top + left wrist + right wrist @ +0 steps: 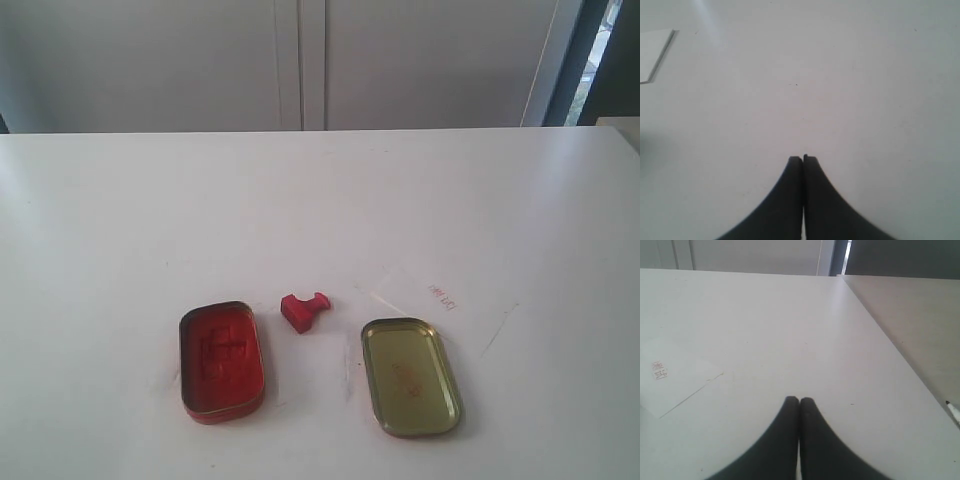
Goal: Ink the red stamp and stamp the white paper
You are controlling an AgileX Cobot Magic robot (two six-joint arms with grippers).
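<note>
Now our left gripper (803, 159) and right gripper (799, 401) sit pinched closed, empty; the tipped red stamp (304, 311) could skid when grasped, smudging the white paper (470, 300).

A small red plastic stamp (305, 311), a rectangular block base with a short curved knob handle, lies tipped on the white tabletop (120, 220), its handle pointing to the right and away. Just to its right, apart from it, a thin white rectangular paper sheet (465, 310) (682, 382) lies flat and skewed. The sheet's edges are faint and it bears a small red print (442, 296) (659, 370).
</note>
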